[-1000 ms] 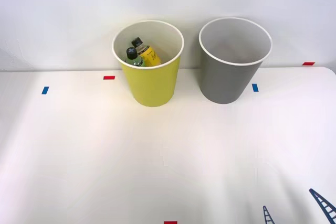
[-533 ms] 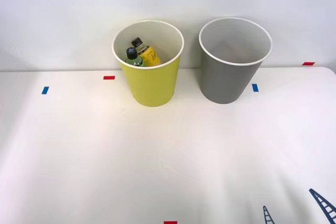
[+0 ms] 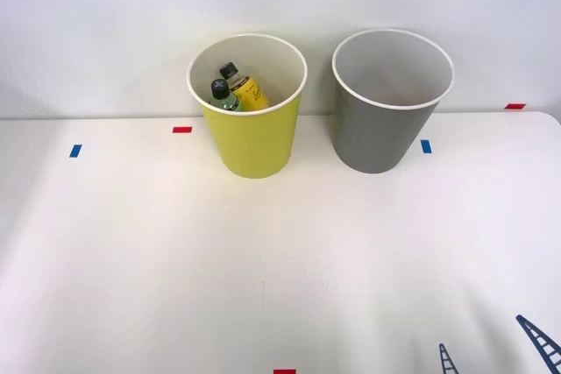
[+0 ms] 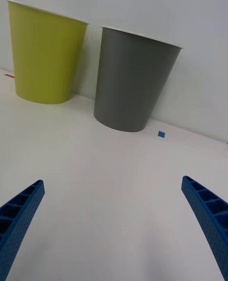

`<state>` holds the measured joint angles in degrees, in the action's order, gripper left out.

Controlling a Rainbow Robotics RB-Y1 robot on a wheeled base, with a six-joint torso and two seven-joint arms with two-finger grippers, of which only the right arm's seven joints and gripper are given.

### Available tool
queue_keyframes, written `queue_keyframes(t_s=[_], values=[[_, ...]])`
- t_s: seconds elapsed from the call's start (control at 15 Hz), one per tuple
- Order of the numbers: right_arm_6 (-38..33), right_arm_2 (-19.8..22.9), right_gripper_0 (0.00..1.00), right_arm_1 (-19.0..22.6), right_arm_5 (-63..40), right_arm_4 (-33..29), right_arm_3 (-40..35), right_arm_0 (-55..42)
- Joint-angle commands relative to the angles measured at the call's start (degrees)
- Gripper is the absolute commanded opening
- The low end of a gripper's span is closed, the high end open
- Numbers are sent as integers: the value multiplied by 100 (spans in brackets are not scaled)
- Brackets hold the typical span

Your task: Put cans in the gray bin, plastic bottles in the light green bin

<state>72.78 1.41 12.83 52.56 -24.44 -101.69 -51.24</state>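
Two plastic bottles inside light green bin

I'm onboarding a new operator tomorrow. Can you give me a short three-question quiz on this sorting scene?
1. True or false: the gray bin holds both plastic bottles.
2. How do the right gripper jaws stand? A. shut on a bottle B. open and holding nothing C. shut on a can
3. Fill in: seen from the front, the light green bin stands to the robot's ____ of the gray bin.

Key
1. False: the bottles are in the light green bin.
2. B
3. left
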Motion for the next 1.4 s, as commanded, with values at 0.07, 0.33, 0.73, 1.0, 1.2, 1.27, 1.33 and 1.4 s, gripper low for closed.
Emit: queue_keyframes(t_s=[0.07,0.33,0.73,1.0,1.2,1.27,1.33,1.4], values=[[0,0,100,0,0,0,0,0],[0,0,100,0,0,0,0,0],[0,0,100,0,0,0,0,0],[0,0,100,0,0,0,0,0],[0,0,100,0,0,0,0,0],[0,0,100,0,0,0,0,0],[0,0,100,0,0,0,0,0],[0,0,100,0,0,0,0,0]])
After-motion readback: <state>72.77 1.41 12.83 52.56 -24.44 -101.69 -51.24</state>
